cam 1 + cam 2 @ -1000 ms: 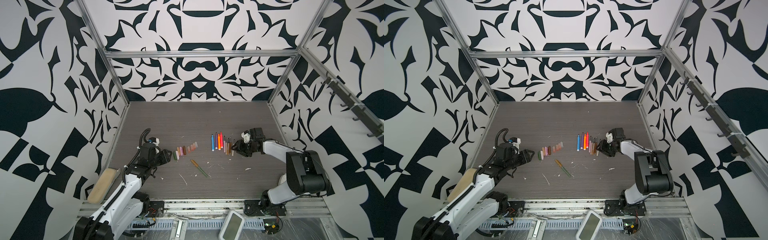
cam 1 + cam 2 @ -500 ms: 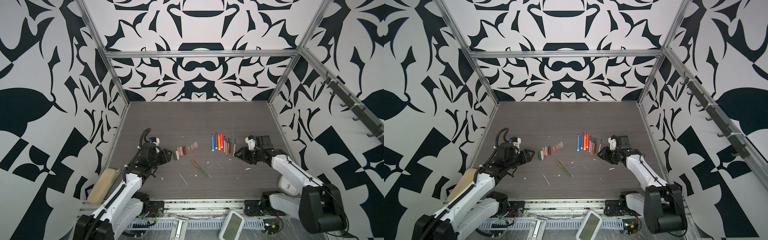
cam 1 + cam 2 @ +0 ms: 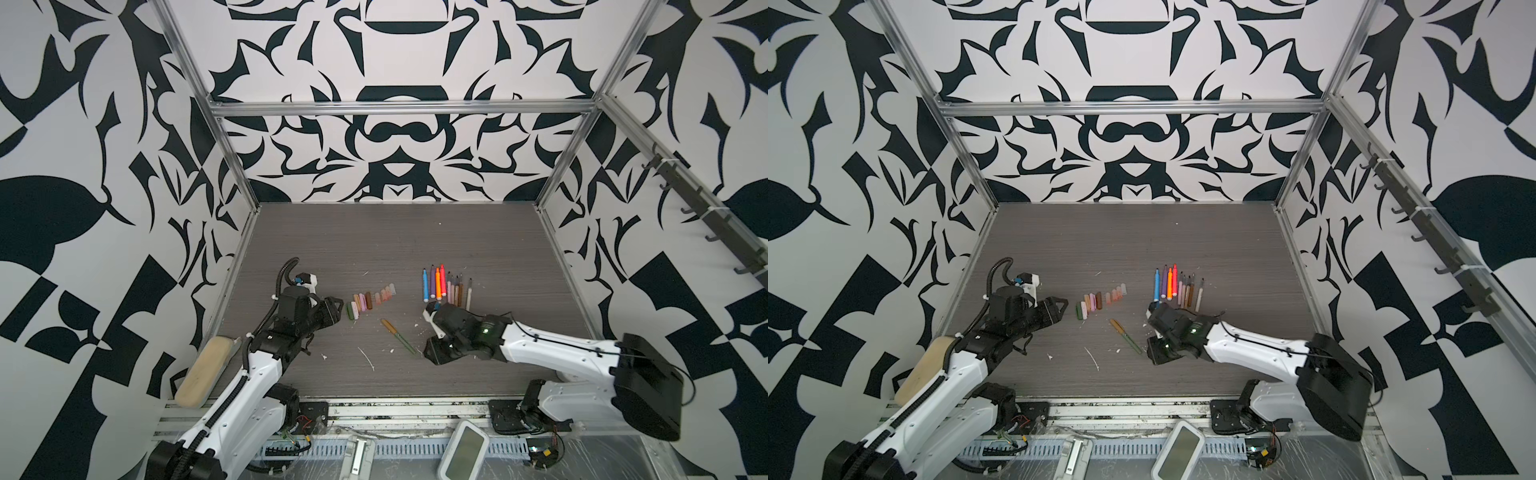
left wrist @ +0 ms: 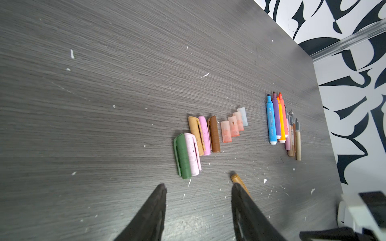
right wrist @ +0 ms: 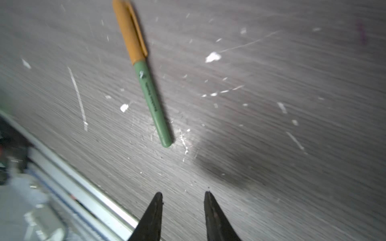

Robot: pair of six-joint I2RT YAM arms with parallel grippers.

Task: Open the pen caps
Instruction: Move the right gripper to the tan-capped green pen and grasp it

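Note:
Several pen caps (image 3: 370,300) (image 3: 1100,301) (image 4: 205,135) lie in a slanted row left of centre: green, pink, tan, brown and translucent pinkish ones. One pen (image 3: 398,336) (image 3: 1125,336) (image 5: 153,98) with a green body lies apart, nearer the front, with an orange-tan cap (image 5: 129,31) still on it. My left gripper (image 3: 337,309) (image 3: 1061,308) (image 4: 198,187) hovers open and empty just left of the cap row. My right gripper (image 3: 428,353) (image 3: 1152,353) (image 5: 183,194) is open and empty, a short way from the pen's green end.
Several uncapped markers (image 3: 444,284) (image 3: 1177,286) (image 4: 279,125) lie side by side right of centre. White scraps (image 5: 213,56) dot the grey table (image 3: 395,241). A tan pad (image 3: 203,374) leans at the front left. The front rail (image 5: 83,187) runs close to my right gripper.
My right arm has swung from the marker row towards the front centre, beside the capped pen, and its jaws have narrowed. The left arm has not moved.

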